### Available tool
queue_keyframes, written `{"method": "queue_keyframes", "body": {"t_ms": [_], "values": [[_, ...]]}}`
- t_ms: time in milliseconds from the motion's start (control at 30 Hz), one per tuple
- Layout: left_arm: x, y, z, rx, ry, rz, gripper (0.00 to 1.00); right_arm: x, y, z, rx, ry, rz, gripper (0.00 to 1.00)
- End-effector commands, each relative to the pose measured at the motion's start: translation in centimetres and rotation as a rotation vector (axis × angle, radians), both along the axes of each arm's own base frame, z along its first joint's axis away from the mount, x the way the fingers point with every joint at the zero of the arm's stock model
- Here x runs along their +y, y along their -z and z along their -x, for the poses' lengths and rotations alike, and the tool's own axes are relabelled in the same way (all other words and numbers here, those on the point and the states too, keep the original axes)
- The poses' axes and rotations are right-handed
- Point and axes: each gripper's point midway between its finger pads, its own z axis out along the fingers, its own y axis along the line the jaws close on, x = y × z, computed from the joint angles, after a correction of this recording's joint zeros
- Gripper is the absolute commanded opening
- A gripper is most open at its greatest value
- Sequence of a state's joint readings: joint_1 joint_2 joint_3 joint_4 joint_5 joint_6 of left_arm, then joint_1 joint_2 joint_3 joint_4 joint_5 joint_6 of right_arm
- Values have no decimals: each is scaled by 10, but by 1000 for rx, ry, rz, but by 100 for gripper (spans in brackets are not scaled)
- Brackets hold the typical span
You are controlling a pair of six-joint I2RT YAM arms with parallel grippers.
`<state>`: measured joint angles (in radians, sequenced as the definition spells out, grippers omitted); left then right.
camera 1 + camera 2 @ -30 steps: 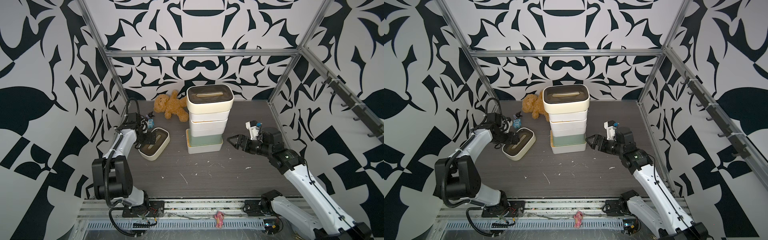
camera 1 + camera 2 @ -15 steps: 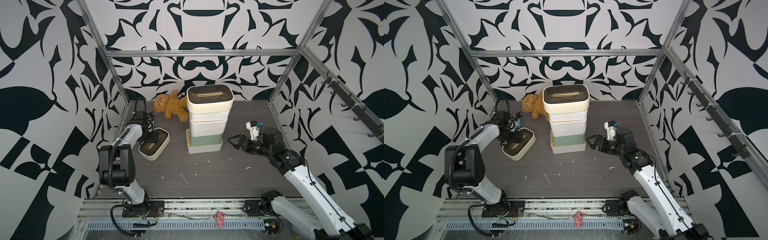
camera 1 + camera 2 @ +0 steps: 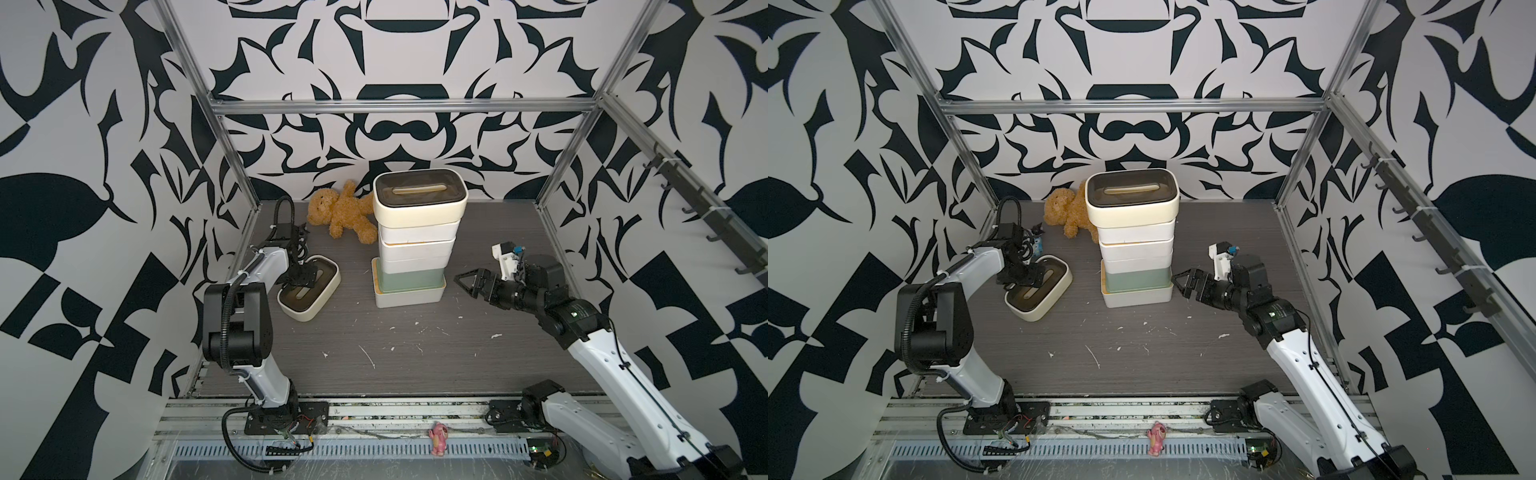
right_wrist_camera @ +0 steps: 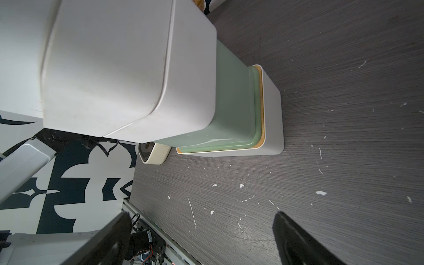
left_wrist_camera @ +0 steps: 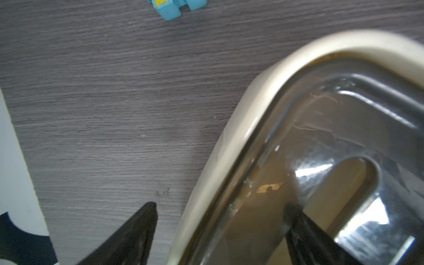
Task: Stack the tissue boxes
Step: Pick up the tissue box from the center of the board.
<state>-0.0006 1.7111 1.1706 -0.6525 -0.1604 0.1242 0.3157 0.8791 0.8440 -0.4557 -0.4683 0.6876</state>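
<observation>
Left end effector [image 5: 221,205], jaws apart, straddles the wall of the cream tissue box [image 3: 306,302] beside the stack [image 3: 415,249]; shell looks rigid, light, glossy-lidded: pinch wall via slot.

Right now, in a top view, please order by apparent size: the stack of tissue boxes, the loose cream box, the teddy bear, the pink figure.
1. stack of tissue boxes
2. loose cream box and teddy bear: look alike; the bear lies farther back, so unranked
3. pink figure, smallest
</observation>
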Motion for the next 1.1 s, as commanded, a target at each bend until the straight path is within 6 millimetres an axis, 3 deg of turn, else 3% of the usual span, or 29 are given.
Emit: {"method": "queue_keyframes", "body": {"t_ms": [0,400,767,1067], "values": [[1,-2,13,28,-18,-7,86,4,-9,-3,-27,-7,-24,99],[-4,3,29,41,-40,11,74,4,-10,-2,-33,-8,-29,99],[-24,-3,42,33,-48,52,66,5,-11,-3,-33,-12,-37,99],[-27,8,53,53,-59,17,69,6,-13,-3,-32,-12,-47,99]]}}
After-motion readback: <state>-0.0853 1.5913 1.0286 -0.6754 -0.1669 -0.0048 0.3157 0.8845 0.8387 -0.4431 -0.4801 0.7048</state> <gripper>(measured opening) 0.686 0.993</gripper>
